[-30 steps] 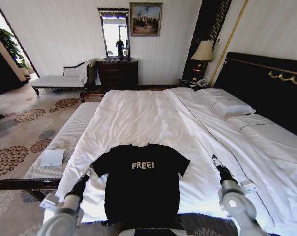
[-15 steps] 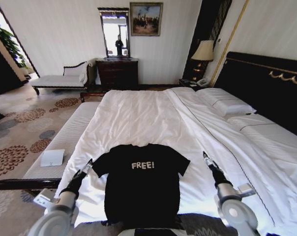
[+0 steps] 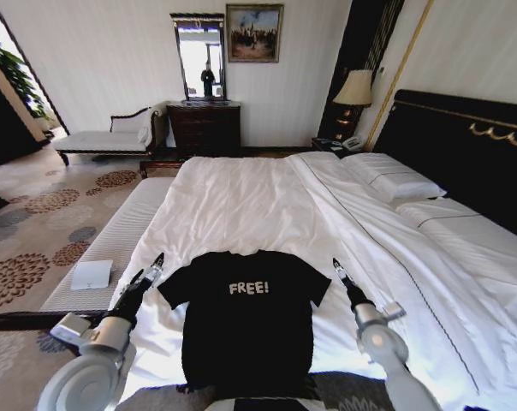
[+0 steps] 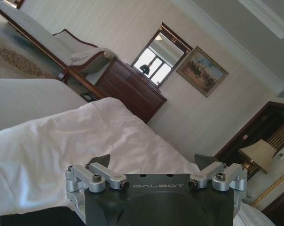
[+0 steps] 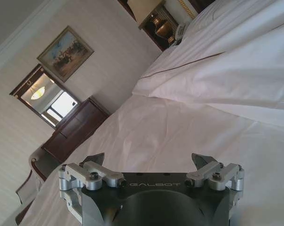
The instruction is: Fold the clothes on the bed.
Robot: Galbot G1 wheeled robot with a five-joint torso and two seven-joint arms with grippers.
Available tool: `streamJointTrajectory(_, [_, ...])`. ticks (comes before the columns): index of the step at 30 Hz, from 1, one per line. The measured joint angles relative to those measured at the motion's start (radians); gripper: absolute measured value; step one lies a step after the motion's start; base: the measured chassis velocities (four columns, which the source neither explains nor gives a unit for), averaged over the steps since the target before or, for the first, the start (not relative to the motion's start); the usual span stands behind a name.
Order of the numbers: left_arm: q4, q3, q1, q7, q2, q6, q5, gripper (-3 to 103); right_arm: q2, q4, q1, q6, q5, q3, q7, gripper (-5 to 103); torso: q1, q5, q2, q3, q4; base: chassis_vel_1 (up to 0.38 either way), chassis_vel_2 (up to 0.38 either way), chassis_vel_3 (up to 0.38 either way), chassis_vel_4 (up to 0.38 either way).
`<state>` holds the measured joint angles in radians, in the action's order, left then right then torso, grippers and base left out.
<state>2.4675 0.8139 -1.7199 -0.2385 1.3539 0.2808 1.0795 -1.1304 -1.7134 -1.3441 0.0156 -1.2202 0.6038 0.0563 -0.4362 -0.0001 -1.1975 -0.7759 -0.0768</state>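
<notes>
The clothes, one black T-shirt (image 3: 246,334) with white "FREE!" lettering, lie flat near the foot of the bed (image 3: 241,201), collar toward the far side. My left gripper (image 3: 153,265) hovers open just outside the shirt's left sleeve. My right gripper (image 3: 337,268) is open just beyond the right sleeve. From the left wrist, the left gripper (image 4: 153,161) has its fingers spread over white sheet, with a corner of the T-shirt (image 4: 34,217) beside it. From the right wrist, the right gripper (image 5: 148,158) is spread and holds nothing.
A dark headboard (image 3: 464,141) and pillows (image 3: 391,180) are on the right. A pale bench (image 3: 126,231) with a white card (image 3: 92,274) runs along the bed's left. A dresser (image 3: 205,128), chaise longue (image 3: 113,137) and lamp (image 3: 355,90) stand by the far wall.
My left gripper has risen beside the shirt's left sleeve, and my right gripper has moved inward toward the right sleeve. The shirt has not moved.
</notes>
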Motion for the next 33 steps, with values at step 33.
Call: streamJointTrajectory(33, [-0.02,0.02,-0.028,-0.064,0.005,-0.006,-0.053,100,-0.153,0.21,0.071,-0.005,0.063,-0.015,0.02,75,0.0,0.0,0.0,0.0,-0.0004,0.0,0.0,0.0,0.0])
